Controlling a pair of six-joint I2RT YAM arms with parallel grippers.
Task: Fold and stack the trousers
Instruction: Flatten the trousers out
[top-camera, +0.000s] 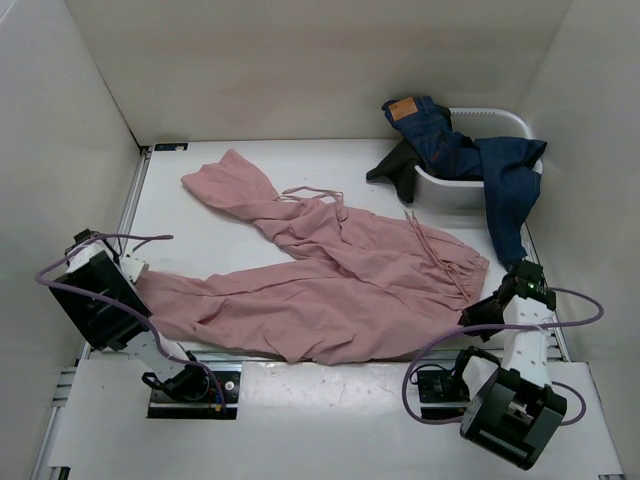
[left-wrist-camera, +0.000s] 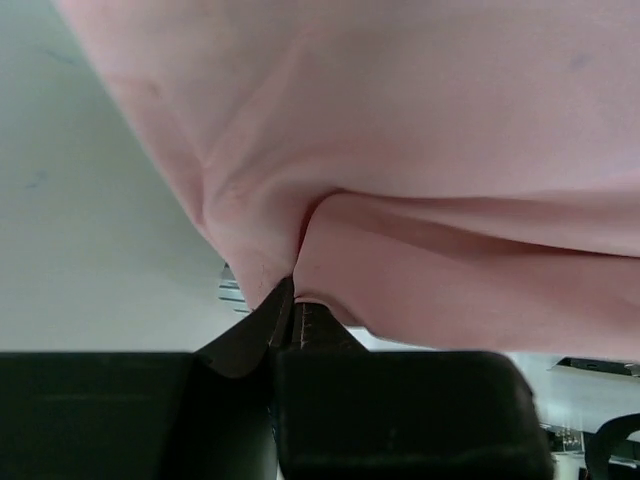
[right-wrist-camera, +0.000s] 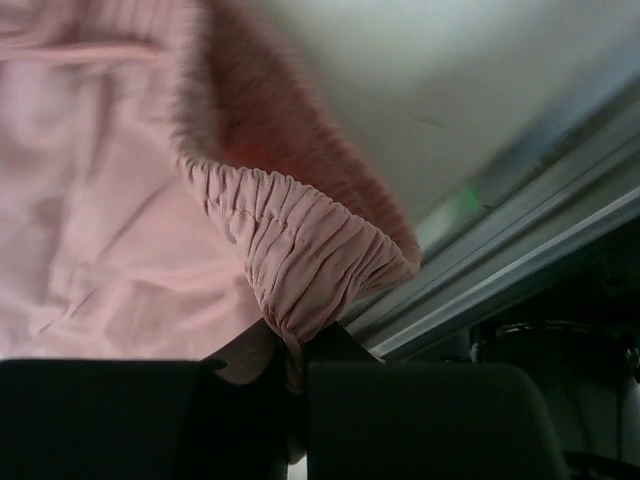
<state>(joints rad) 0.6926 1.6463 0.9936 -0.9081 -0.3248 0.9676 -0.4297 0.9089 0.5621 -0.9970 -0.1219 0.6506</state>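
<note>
1. Trousers (top-camera: 330, 280): pink, spread rumpled across the table (top-camera: 200, 225). The waist lies at 4 o'clock. One leg runs to 8 o'clock and the other lies loose toward 11 o'clock.
2. Left gripper (left-wrist-camera: 293, 318): clenched on a small pinch of leg fabric near the hem at 8 o'clock. The bite looks thin, so a sharp pull could slide the soft cloth out.
3. Right gripper (right-wrist-camera: 290, 350): clamped on the gathered waistband at its corner, 4 o'clock. Only the bunched edge sits between the jaws. If they hold just one layer, the waist would sag open when lifted.
4. Free leg at 11 o'clock: neither arm holds it. Any lift or sweep would likely drag it, twisting the crotch and spoiling the fold line.
5. Drawstrings (top-camera: 312, 192): one trails loose toward 12 o'clock and another lies across the cloth toward the waist. They could get trapped inside a fold or loop round a finger.
6. The near edge of the cloth at 6 o'clock lies close to the arm bases. A low pull toward the robot may snag it on the mounts or rail.
7. Jeans (top-camera: 505, 195): they hang over the basket (top-camera: 445, 190) at 2 o'clock, with the tail ending just beyond the right arm. A wide swing there could hook them.
</note>
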